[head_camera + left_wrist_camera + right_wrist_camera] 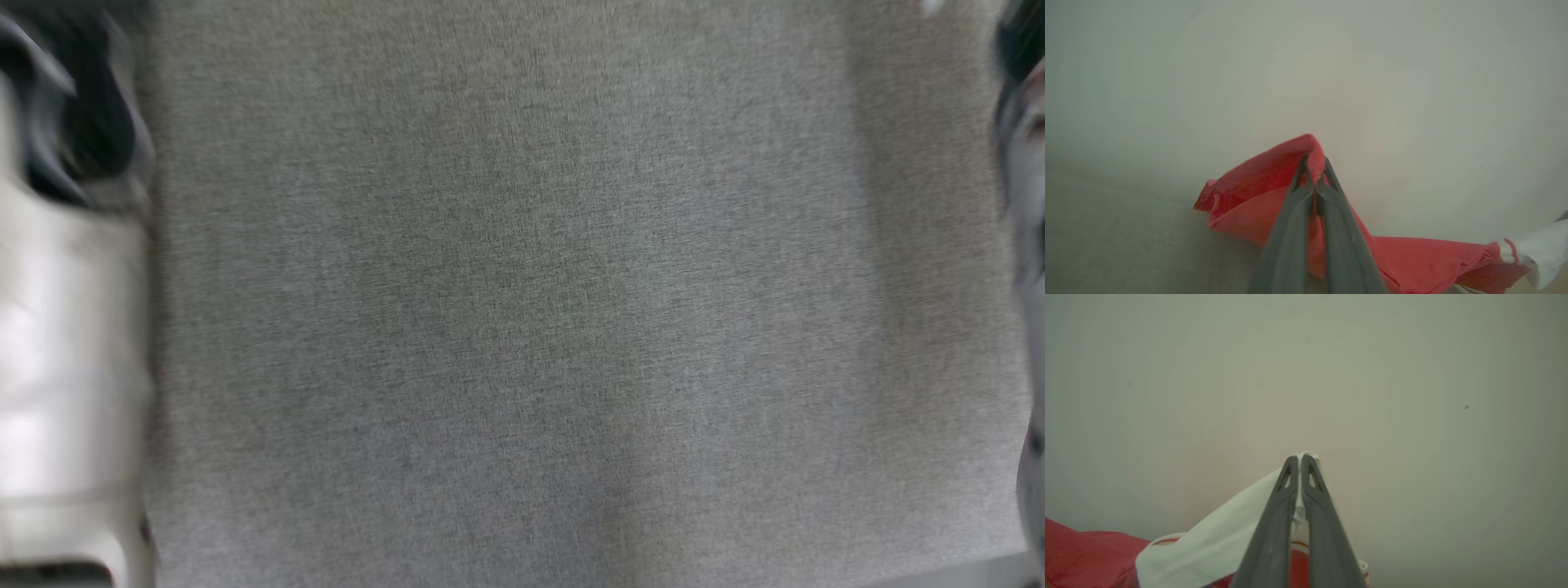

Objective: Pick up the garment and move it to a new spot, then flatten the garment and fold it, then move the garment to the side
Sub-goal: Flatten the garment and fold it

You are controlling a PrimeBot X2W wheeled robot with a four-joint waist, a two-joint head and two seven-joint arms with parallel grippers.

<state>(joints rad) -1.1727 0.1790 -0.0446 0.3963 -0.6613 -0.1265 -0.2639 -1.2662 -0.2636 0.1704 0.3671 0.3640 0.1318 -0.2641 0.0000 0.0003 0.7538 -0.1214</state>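
Observation:
The garment is red with a white, red-striped part. In the left wrist view my left gripper is shut on a raised red fold of it, and the cloth trails down to the right toward the white part. In the right wrist view my right gripper is shut on the white part, which drapes down to the left over the red cloth. In the blurred head view a pale forearm runs down the left edge, with a dark and pale arm part at the right edge.
A grey woven work surface spreads across the head view. A pale plain wall stands behind the garment in both wrist views, and the grey surface shows at the lower left of the left wrist view.

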